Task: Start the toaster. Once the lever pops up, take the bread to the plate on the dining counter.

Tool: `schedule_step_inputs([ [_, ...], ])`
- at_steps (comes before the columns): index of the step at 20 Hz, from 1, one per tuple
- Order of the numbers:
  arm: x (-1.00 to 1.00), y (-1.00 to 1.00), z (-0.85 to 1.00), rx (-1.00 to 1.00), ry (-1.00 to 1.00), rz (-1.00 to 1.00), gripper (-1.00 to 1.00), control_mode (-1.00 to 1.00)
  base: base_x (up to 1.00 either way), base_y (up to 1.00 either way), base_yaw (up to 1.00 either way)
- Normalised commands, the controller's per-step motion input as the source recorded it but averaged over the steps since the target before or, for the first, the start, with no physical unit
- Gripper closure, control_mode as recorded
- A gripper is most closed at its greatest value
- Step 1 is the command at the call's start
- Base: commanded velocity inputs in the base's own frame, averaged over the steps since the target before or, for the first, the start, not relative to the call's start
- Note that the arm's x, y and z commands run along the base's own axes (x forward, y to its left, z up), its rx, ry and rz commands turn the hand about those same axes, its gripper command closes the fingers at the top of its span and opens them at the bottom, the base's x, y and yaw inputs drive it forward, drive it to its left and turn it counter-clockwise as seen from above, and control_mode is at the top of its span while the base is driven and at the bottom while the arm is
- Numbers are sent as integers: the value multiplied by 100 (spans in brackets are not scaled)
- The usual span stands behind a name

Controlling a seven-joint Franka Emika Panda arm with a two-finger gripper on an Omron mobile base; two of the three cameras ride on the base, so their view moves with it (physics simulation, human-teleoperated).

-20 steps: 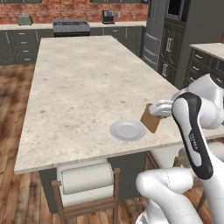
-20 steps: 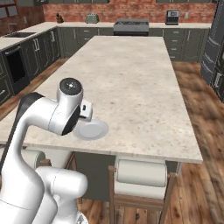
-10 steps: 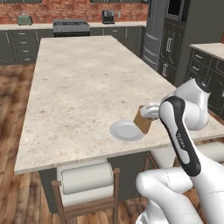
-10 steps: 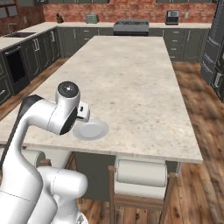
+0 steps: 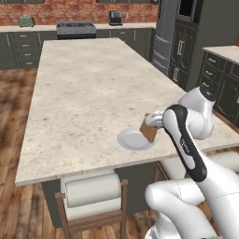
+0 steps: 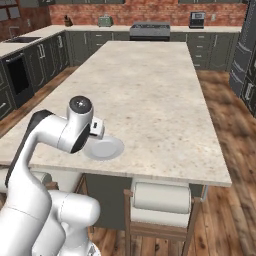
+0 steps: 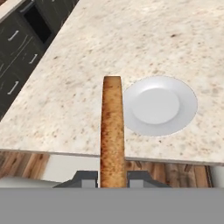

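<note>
We see the dining counter (image 5: 88,88) first, that long speckled beige island stretching away ahead of the pincer, its near edge running right beneath it. Far beyond the pincer, along the back wall under the red brick, sits the stove (image 6: 149,29), and off to one side of it the little green toaster (image 6: 104,21), well apart from where we are working. Below the pincer, tucked against the counter's dark base, we spot a stool (image 5: 92,200) with a pale rolled cushion.

Now to the pincer (image 7: 112,175) itself: we see its two dark fingers (image 7: 85,178) pressed against either face of the bread (image 7: 112,131), so it is clamped firmly on the slice. In the hand view the golden-brown toast shows edge-on, rising straight up from between the fingertips. From the left base view the bread (image 5: 150,129) hangs tilted just off the end of the white arm, above the counter's near edge.

And the plate (image 7: 159,105), small, round and white, lies flat on the stone just beside the bread, a touch farther onto the counter than the pincer. In the left base view the slice's lower corner overlaps the rim of the plate (image 5: 133,139); we cannot tell whether they touch. From the right base view the plate (image 6: 105,148) peeks out just past the arm's joint.
</note>
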Motion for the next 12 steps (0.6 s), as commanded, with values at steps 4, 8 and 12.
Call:
schedule_step_inputs([
  [4,24,1,-36,0,0,0,100,-100,0,0,0],
  [8,12,0,-37,0,0,0,100,-100,0,0,0],
  [12,26,1,-30,0,0,0,100,-100,0,0,0],
])
